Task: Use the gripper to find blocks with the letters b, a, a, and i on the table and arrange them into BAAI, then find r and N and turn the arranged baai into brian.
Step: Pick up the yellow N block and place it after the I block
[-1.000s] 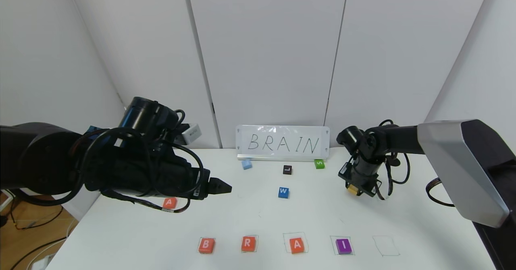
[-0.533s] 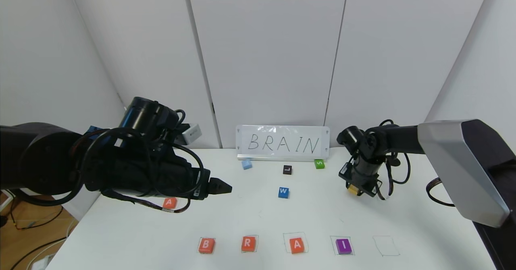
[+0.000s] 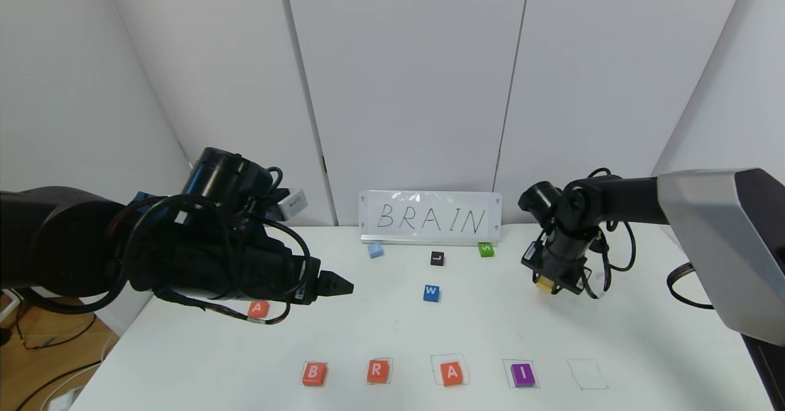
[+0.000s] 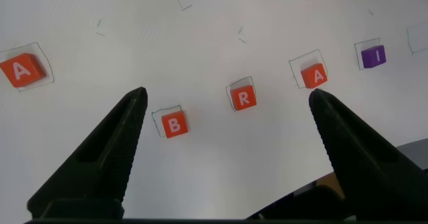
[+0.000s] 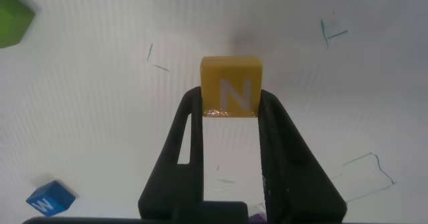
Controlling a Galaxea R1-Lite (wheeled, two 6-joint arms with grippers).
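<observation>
N (image 5: 231, 87) tile is pinched at the tips of my right tool (image 3: 555, 284), above the table (image 3: 644, 337), far from the empty square (image 3: 587, 374) past I (image 3: 522, 375). Shallow grip; may slip or twist. Left tool (image 4: 224, 127) spread, idle.

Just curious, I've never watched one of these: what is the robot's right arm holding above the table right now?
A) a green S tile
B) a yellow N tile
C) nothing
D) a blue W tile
B: the right gripper has its jaws shut on the yellow N tile, held above the table.
</observation>
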